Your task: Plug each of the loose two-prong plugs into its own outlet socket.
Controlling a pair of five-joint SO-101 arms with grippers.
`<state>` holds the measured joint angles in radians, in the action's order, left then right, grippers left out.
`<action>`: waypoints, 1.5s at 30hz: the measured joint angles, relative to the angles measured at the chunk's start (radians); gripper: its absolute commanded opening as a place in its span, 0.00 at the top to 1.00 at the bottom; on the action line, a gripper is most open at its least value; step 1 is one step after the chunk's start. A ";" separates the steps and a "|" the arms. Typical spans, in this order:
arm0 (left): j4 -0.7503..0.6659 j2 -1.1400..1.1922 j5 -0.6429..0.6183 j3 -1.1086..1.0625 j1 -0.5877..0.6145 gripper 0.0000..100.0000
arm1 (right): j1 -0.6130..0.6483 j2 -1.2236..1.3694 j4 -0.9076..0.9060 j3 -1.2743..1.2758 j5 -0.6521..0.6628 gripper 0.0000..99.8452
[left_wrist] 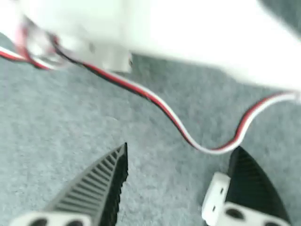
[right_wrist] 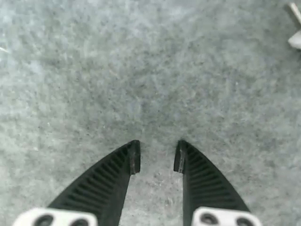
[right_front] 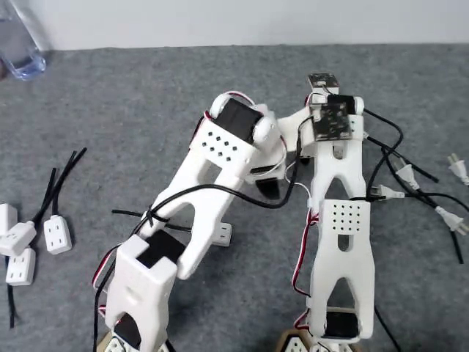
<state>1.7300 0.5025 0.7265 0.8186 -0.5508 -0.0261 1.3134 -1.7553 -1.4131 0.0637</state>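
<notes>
Several white two-prong plugs lie on the grey carpet at the right: one [right_front: 458, 169] far right, one [right_front: 405, 174], one [right_front: 381, 193] and one [right_front: 451, 218], each on a black cord. Several white outlet sockets [right_front: 57, 233] with black cords sit in a cluster at the left edge. My left gripper [left_wrist: 181, 150] is open above bare carpet, close beside the right arm's white body and its red-white-black wire [left_wrist: 164, 115]. My right gripper [right_wrist: 157, 146] is open with a narrow gap, holding nothing, over bare carpet; a plug [right_wrist: 296, 37] shows at the picture's edge.
Both white arms [right_front: 220, 169] [right_front: 337, 220] lean toward the table's middle, their wrists nearly touching. Black cables hang off them. A clear plastic bottle [right_front: 18, 44] stands at the far left corner. Open carpet lies between the sockets and the arms.
</notes>
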 measured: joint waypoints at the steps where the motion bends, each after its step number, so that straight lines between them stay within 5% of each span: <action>1: 0.000 0.000 -0.025 0.023 -0.002 0.68 | 0.000 0.000 0.000 0.000 0.000 0.84; 6: 0.005 -0.041 -0.215 0.152 -0.017 0.68 | -0.005 0.000 0.015 0.000 0.000 0.84; 14: 0.005 -0.353 -0.290 0.417 -0.083 0.68 | -0.018 0.008 0.012 -0.037 0.011 0.84; 26: 0.005 -0.723 -0.476 0.365 0.646 0.68 | -0.058 0.023 -0.002 -0.137 0.021 0.84; 31: 0.005 -0.852 -0.471 0.028 0.870 0.68 | -0.118 -0.123 -0.002 -0.124 0.031 0.84; 35: -0.049 -0.908 -0.371 -0.404 0.934 0.68 | -0.146 -0.341 -0.002 -0.026 0.107 0.84; 45: -0.763 -1.254 -0.350 -1.590 1.082 0.68 | -0.143 -1.031 -0.002 0.506 0.373 0.84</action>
<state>0.9674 -0.7511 0.3767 -0.7710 0.5309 -0.1688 0.2823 -1.7568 -0.9068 0.4365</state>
